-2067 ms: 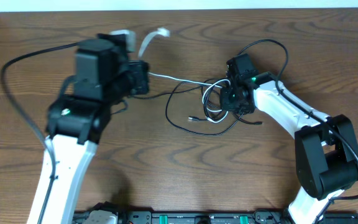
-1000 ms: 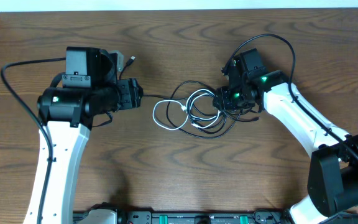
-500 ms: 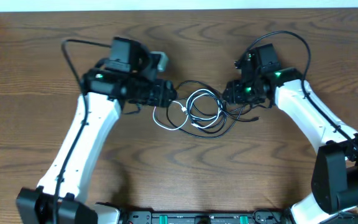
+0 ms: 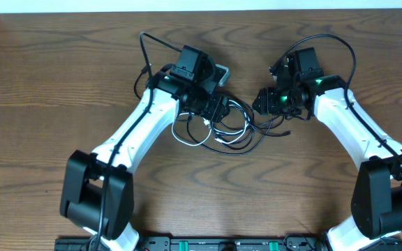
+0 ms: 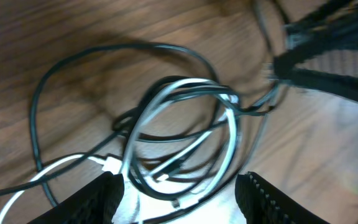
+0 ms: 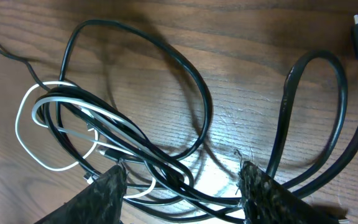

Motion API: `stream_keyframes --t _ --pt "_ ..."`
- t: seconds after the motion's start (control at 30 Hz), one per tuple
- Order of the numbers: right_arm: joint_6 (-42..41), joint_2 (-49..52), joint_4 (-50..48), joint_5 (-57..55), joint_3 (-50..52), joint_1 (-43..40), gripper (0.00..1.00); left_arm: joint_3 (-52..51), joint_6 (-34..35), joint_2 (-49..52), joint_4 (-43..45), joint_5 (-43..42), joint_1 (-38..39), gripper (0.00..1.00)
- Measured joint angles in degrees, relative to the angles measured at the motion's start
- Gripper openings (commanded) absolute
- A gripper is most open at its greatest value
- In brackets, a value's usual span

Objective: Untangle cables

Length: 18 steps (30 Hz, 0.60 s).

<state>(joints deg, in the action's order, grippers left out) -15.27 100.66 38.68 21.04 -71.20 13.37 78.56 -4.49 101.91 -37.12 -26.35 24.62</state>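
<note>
Cables [image 4: 229, 129]: one tangled heap. The left gripper [image 5: 180, 185] has its jaws wide, clamping nothing, loops just ahead. The right gripper [image 6: 182, 174] is equally wide, cords crossing between its fingers. We count one white cord [image 5: 73, 163]; the black cords [image 6: 197, 87] are too entwined to count.

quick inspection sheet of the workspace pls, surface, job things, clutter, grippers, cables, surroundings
surface: brown wood-grain table, no marks or spills seen
job's things: cable pile at centre, thin black cords looped through one white cable, tangled
clutter: nothing seen
grippers: left gripper over the pile's left side, fingers apart, nothing clamped; right gripper at its right side, fingers apart, strands running between them unclamped
cables: thicker black arm cables arch off both arms, clear of the pile
surroundings: pale strip along the far edge; black rail along the near edge
</note>
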Motion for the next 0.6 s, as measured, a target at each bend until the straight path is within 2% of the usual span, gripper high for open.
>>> stream_keyframes --t 0.23,0.6 --pt "0.04 0.00 0.13 0.00 0.00 0.00 0.58 0.00 -0.48 5.75 0.57 5.29 0.02 0.61" --pt "0.04 0.00 0.31 -0.02 0.00 0.00 0.59 0.00 -0.72 8.26 0.55 5.70 0.02 0.45"
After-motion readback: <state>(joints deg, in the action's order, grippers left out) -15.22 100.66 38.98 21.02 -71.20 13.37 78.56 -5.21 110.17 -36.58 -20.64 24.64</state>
